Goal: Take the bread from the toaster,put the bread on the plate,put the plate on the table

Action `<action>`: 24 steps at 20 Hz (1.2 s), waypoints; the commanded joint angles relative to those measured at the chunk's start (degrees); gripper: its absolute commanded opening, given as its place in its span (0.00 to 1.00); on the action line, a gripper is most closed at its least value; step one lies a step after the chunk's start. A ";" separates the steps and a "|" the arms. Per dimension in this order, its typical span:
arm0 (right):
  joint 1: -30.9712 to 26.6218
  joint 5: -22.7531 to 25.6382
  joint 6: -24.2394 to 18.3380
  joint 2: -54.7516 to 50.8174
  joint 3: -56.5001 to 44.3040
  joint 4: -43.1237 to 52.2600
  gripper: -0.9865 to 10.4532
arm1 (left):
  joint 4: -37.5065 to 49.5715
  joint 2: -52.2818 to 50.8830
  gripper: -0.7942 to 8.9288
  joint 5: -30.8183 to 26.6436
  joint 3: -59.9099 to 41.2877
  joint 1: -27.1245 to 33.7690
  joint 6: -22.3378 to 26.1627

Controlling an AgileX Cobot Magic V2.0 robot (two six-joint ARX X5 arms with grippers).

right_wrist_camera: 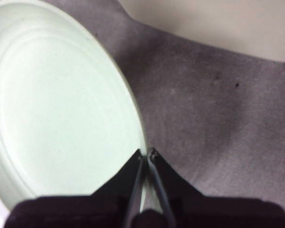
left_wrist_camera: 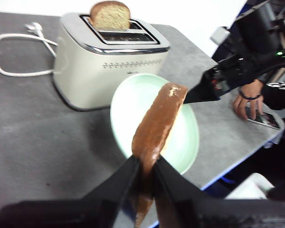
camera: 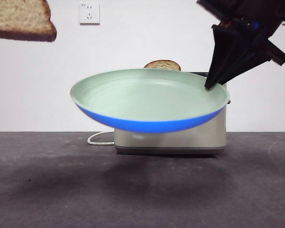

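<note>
While both claws are clamped tight, you're holding bread and plate in the air.

Your left gripper is pinching the bread by its crust, jaws closed on the slice, which is hanging edge-on above the plate; in the front view the bread is sitting high at the top corner. Your right gripper is squeezing the plate's rim, jaws nearly together, and the plate is floating tilted in front of the toaster, clear of the table. A smaller slice is standing in the toaster's slot.
</note>
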 commanded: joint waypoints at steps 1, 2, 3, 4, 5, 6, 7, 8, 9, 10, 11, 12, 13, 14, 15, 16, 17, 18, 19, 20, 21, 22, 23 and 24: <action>1.86 1.14 0.92 0.22 -0.42 0.72 0.07 | 1.92 1.97 0.07 4.76 -0.15 0.15 -1.64; 2.43 1.42 1.03 0.22 -0.42 0.74 0.07 | 2.49 3.28 0.07 6.29 -0.15 0.15 -1.70; 3.02 1.36 1.09 0.22 -0.42 0.72 0.07 | 3.30 5.09 0.07 8.35 -0.15 0.15 -1.81; 3.50 1.38 1.09 0.22 -0.42 0.61 0.07 | 4.15 6.67 0.07 10.16 -0.17 0.15 -1.86; 3.89 1.36 1.09 0.22 -0.42 0.24 0.07 | 5.51 8.72 0.07 12.24 -0.17 0.15 -1.92; 4.04 1.40 1.07 0.22 -0.42 -0.11 0.07 | 6.95 10.64 0.07 13.94 -0.17 0.15 -2.03; 4.07 1.36 1.07 0.22 -0.42 -0.22 0.07 | 8.24 12.70 0.07 15.04 -0.17 0.15 -2.05; 4.11 1.27 1.07 0.22 -0.42 -0.24 0.07 | 9.38 14.86 0.07 16.52 -0.17 0.15 -2.03; 4.15 1.16 1.07 0.22 -0.42 -0.28 0.07 | 10.27 16.98 0.07 18.12 -0.17 0.15 -1.97; 4.28 1.18 1.05 0.22 -0.42 -0.50 0.07 | 11.06 19.39 0.07 19.30 -0.17 0.15 -1.31; 4.37 1.16 1.05 0.22 -0.42 -0.79 0.07 | 11.37 21.70 0.07 19.28 -0.17 0.15 -0.81; 4.37 1.18 1.05 0.22 -0.42 -1.09 0.07 | 11.63 24.06 0.07 19.26 -0.17 0.15 0.33; 4.39 1.16 1.05 0.22 -0.42 -1.36 0.07 | 11.87 26.05 0.07 19.23 -0.17 0.15 1.09; 4.63 1.16 1.05 0.22 -0.42 -1.51 0.07 | 12.37 28.30 0.07 19.45 -0.17 0.15 2.10; 5.01 1.16 1.05 0.22 -0.42 -1.51 0.07 | 13.25 29.97 0.07 19.96 -0.17 0.17 2.54; 5.22 1.16 1.05 0.22 -0.42 -1.49 0.07 | 14.91 31.61 0.07 20.98 -0.17 0.15 2.51; 5.22 1.16 1.05 0.22 -0.42 -1.49 0.07 | 16.85 33.20 0.07 22.21 -0.17 0.15 2.43; 5.22 1.16 1.05 0.24 -0.42 -1.49 0.07 | 18.29 34.77 0.07 22.51 -0.17 0.15 2.10; 5.27 1.14 1.05 0.28 -0.42 -1.49 0.07 | 19.15 36.44 0.07 22.91 -0.17 0.15 2.05; 5.27 1.14 1.07 0.28 -0.42 -1.49 0.07 | 19.61 38.03 0.07 23.91 -0.17 0.15 2.10; 5.27 1.16 1.05 0.31 -0.42 -1.49 0.07 | 20.20 39.60 0.07 24.96 -0.17 0.15 2.19; 5.27 1.18 1.05 0.31 -0.42 -1.46 0.07 | 20.57 41.11 0.07 24.83 -0.17 0.15 2.38; 5.27 1.16 1.05 0.31 -0.42 -1.42 0.07 | 20.87 42.62 0.07 24.76 -0.17 0.15 2.78; 5.27 1.16 1.05 0.33 -0.42 -1.33 0.07 | 21.35 44.13 0.07 25.29 -0.17 0.07 2.95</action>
